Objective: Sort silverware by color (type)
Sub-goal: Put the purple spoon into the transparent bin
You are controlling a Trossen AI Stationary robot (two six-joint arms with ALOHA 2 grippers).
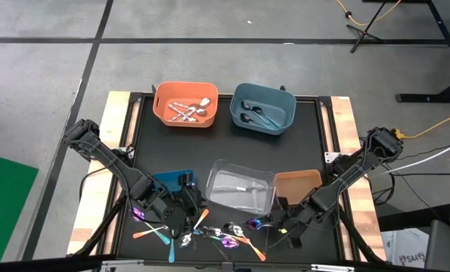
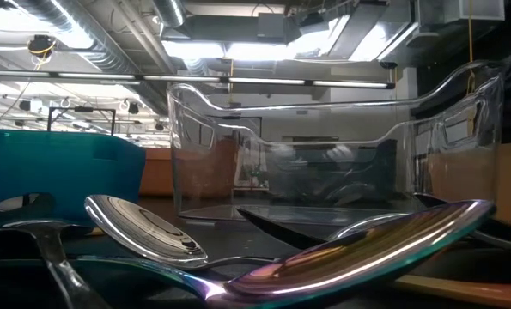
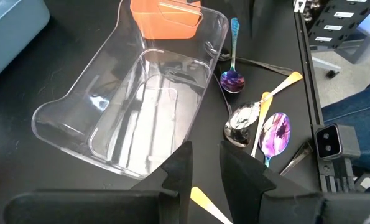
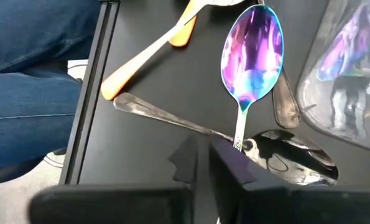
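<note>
Silverware (image 4: 252, 43), iridescent in wrist view

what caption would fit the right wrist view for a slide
Right gripper poised at the handle of an iridescent spoon on the black table, beside an orange-handled utensil.

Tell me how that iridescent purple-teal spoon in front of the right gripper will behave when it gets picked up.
The iridescent spoon looks like polished metal, so probably stiff but slippery between the right gripper's fingers. Its thin handle lies across the neck of a silver spoon, so it may skid or pivot rather than lift cleanly. The silver spoon underneath could get nudged.
</note>
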